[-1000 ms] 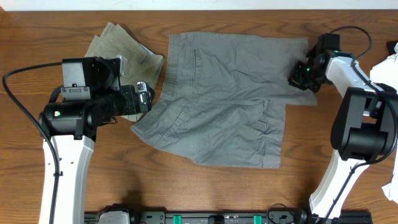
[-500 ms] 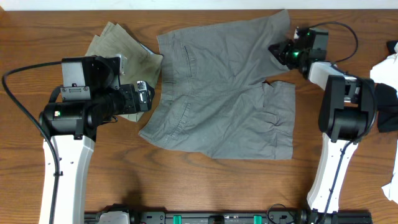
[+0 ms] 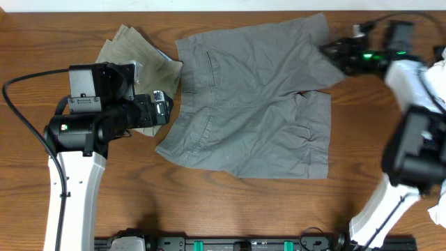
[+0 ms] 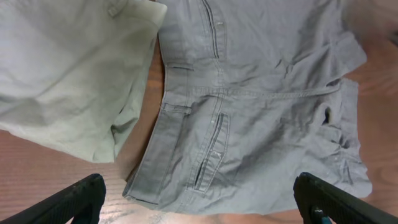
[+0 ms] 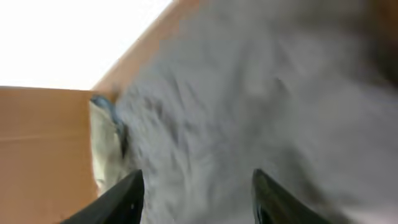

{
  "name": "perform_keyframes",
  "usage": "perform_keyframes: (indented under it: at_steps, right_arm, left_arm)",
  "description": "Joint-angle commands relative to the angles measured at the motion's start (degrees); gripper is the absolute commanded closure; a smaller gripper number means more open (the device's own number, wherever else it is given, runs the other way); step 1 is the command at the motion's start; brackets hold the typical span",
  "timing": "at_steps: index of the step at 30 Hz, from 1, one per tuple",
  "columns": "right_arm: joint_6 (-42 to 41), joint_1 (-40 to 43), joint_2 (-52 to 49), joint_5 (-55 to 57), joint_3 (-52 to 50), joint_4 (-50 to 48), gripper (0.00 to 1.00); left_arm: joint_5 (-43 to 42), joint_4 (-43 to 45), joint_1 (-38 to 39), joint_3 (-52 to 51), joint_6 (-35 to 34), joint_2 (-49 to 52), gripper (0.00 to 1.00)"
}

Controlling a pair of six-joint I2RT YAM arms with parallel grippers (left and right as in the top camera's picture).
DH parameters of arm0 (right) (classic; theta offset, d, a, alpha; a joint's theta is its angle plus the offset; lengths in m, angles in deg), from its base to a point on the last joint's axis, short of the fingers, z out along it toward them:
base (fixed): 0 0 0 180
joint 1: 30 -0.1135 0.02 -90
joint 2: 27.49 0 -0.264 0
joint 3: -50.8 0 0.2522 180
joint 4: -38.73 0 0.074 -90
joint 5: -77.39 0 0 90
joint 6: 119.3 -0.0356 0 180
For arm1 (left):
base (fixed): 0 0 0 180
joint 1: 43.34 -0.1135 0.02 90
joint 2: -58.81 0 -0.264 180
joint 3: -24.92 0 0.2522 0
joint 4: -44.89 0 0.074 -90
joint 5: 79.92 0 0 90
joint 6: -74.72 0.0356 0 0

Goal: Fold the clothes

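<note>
The clothes are two garments on the wooden table. A medium-grey pair of shorts (image 3: 244,97) lies spread flat at the middle, waistband to the left and legs to the right. A khaki-beige garment (image 3: 129,49) lies crumpled at its upper left. My left gripper (image 3: 164,108) hovers over the waistband's left edge, wide open, fingers far apart above the shorts (image 4: 261,93) and the khaki piece (image 4: 68,74). My right gripper (image 3: 333,52) sits at the upper leg's hem, jaws apart. Blurred grey cloth (image 5: 261,93) fills the right wrist view beyond that gripper (image 5: 197,177).
White items (image 3: 435,73) lie at the table's right edge, with another white piece (image 3: 439,209) lower down. A black cable (image 3: 21,118) loops beside the left arm. The table's far edge runs just above the shorts.
The right gripper dragged the upper leg toward the far edge, then opened and rose. The shorts now lie flatter. The left arm has not moved.
</note>
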State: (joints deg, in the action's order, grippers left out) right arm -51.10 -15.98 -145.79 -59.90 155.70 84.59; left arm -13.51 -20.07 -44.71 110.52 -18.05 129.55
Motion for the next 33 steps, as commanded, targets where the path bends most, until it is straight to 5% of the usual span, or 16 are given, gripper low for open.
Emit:
perform_keyframes:
  at_steps: [1,4,8,22,26,27,33]
  right_arm:
    - [10.36,0.59,2.27,17.11,-0.04,11.28,0.47]
    - [12.50,-0.26,1.68,29.05,-1.11,20.55,0.47]
    - [12.68,-1.31,0.98,33.99,-6.71,21.22,0.47]
    - [13.16,-2.19,0.96,15.78,-24.09,-5.90,0.51]
    - [13.14,-2.43,0.96,16.04,-24.20,-5.86,0.83]
    - [13.11,-2.38,0.96,16.74,-24.17,-5.68,0.99]
    - [13.70,0.63,4.61,31.30,-21.75,-0.11,0.99]
  left_arm:
    - [0.04,-0.15,0.17,1.05,0.55,-0.35,0.02]
    - [0.07,-0.09,0.17,1.05,0.55,-0.35,0.02]
    - [0.07,0.50,0.17,1.05,0.55,-0.35,0.02]
    - [0.07,0.72,0.17,1.05,0.55,-0.35,0.02]
    - [0.04,0.68,0.17,1.05,0.55,-0.35,0.02]
    - [0.07,0.68,0.17,1.05,0.55,-0.35,0.02]
    - [0.07,0.68,0.17,1.05,0.55,-0.35,0.02]
